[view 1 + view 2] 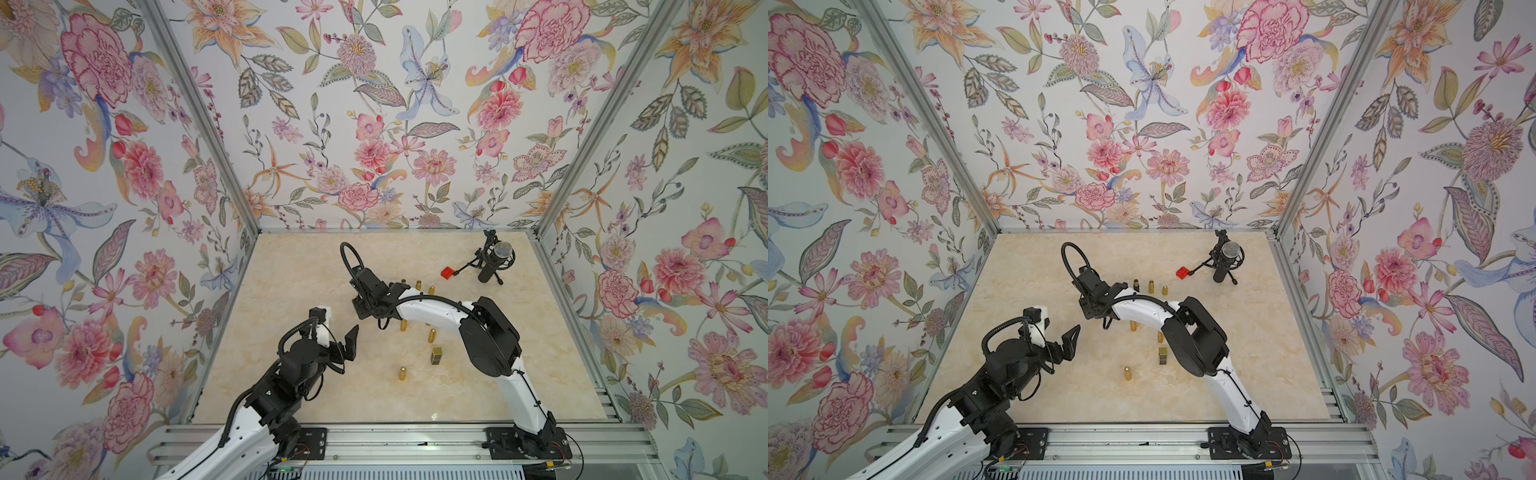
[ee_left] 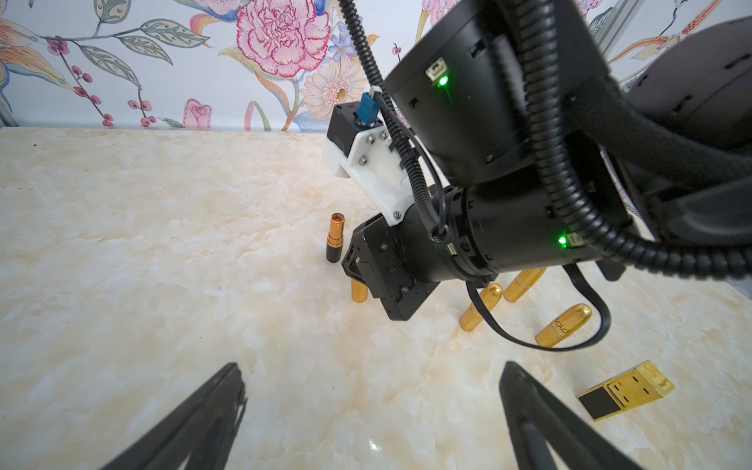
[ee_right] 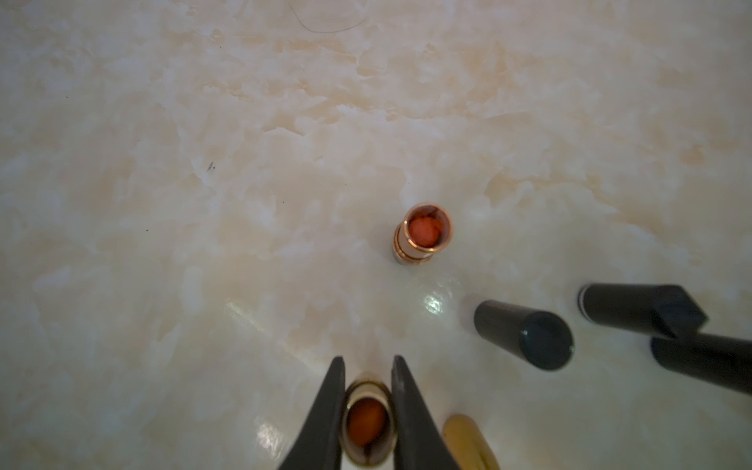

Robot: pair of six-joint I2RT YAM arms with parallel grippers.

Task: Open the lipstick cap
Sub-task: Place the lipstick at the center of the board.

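Two grippers: left gripper (image 1: 1068,345) spread wide, empty; right gripper (image 3: 368,362) pinched narrow on held lipstick (image 3: 368,423).
Held lipstick: upright, seemingly resting on table (image 1: 291,291); long axis vertical, mouth bare, red stick showing, no cap.
Bearing: in both top views, right gripper at 2 o'clock from left one, near but apart; left arm nearer.
Neighbour: capped gold lipstick (image 1: 1133,325) just beside, at 3 o'clock.
Black cap (image 3: 525,337): loose, standing apart.
Judged next: release upright, then shift toward capped neighbour.
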